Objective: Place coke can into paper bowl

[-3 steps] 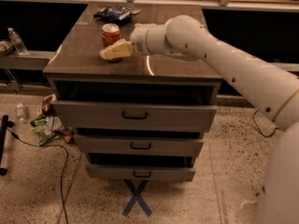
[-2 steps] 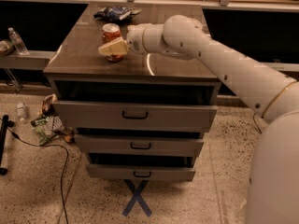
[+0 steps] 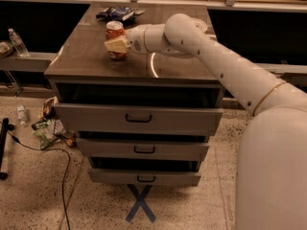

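Note:
The coke can (image 3: 114, 30) stands upright on the brown cabinet top (image 3: 86, 56), left of the middle. My gripper (image 3: 116, 45) reaches in from the right at the end of the white arm (image 3: 216, 61) and lies right against the can's lower half, covering it from the front. Whether it holds the can does not show. A pale rim (image 3: 205, 26) peeks out behind the arm at the back right; it may be the paper bowl, mostly hidden.
A dark blue snack bag (image 3: 117, 13) lies at the back of the top, behind the can. The cabinet's three drawers (image 3: 139, 119) stand slightly pulled out. A water bottle (image 3: 18, 42) stands on the left ledge. Litter and a cable (image 3: 53, 150) lie on the floor.
The gripper has moved left and further back, from in front of the can to right up against it. The can has moved slightly.

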Controlling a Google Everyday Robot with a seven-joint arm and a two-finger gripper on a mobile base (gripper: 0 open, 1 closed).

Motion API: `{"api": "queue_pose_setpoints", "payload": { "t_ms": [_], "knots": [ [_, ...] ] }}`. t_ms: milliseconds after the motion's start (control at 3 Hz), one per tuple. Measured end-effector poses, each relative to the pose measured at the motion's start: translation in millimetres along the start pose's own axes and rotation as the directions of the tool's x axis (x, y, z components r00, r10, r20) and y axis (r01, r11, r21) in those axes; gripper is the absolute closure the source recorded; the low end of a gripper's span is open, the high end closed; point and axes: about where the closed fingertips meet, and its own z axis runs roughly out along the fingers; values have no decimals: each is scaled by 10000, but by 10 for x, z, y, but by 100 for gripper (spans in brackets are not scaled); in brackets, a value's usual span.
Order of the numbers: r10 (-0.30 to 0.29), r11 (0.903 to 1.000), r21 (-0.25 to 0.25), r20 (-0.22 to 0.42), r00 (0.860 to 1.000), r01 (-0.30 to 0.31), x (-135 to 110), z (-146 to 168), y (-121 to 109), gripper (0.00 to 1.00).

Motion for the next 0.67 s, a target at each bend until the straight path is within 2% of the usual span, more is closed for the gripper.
{"api": "queue_pose_setpoints", "payload": {
  "t_ms": [333, 667],
  "knots": [
    [-25, 9955, 951, 173, 9998, 8, -184, -212, -274, 100],
    [-121, 9703, 2414, -88, 9999, 139, -289, -636, -678, 100]
  ]
}}
